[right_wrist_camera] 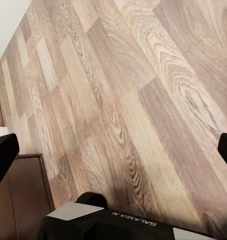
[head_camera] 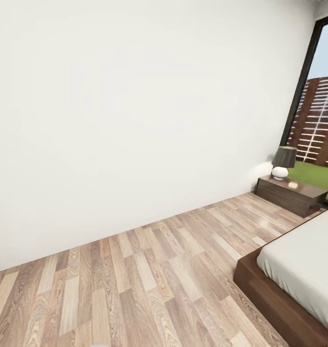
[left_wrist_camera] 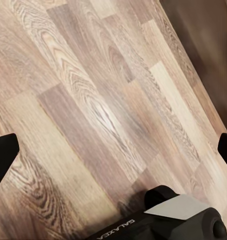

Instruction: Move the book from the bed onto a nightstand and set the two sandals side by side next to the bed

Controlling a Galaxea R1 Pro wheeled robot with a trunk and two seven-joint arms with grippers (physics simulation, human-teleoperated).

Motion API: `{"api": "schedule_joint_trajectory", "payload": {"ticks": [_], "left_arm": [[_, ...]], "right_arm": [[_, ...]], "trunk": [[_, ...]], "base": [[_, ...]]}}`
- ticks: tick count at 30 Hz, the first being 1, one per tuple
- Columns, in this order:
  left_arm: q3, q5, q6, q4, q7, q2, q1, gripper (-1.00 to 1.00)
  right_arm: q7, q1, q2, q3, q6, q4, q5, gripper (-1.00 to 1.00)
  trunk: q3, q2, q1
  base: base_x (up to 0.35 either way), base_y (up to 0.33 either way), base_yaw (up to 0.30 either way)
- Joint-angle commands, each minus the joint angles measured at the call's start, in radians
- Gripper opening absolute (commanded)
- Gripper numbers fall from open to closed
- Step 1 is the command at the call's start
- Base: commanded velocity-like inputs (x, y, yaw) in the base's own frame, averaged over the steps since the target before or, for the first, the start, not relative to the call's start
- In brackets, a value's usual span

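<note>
The bed (head_camera: 298,270) shows at the lower right of the head view, with a pale mattress on a dark brown frame. A dark brown nightstand (head_camera: 291,194) stands against the white wall beyond the bed, near the window. In the left wrist view my left gripper (left_wrist_camera: 113,150) is open over bare wood-plank floor, its black fingertips (left_wrist_camera: 3,155) at the picture's two sides. My right gripper (right_wrist_camera: 113,155) is open too, over floor beside a dark brown cabinet-like piece. The book and the sandals are out of view.
A lamp (head_camera: 282,163) with a dark shade and white base stands on the nightstand. A tall dark-framed window (head_camera: 318,111) shows a slatted fence and grass. A wide stretch of wood-plank floor (head_camera: 149,270) runs between the white wall (head_camera: 135,120) and the bed.
</note>
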Motion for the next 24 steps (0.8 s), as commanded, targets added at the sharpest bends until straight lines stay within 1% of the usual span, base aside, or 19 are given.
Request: {"api": "schedule_joint_trajectory", "payload": {"ticks": [1, 24], "left_arm": [[0.006, -0.011, -0.008, 0.0, -0.002, 0.001, 0.0, 1.0], [0.006, -0.011, -0.008, 0.0, -0.002, 0.0, 0.0, 1.0]], "right_arm": [[0.003, -0.001, 0.0, -0.006, -0.001, 0.001, 0.005, 1.0], [0.003, -0.001, 0.0, -0.006, -0.001, 0.001, 0.005, 1.0]], "trunk": [[0.0, -0.001, 0.0], [0.013, -0.001, 0.0]], "base": [[0.0, 0.0, -0.22], [0.0, 0.0, -0.22]]}}
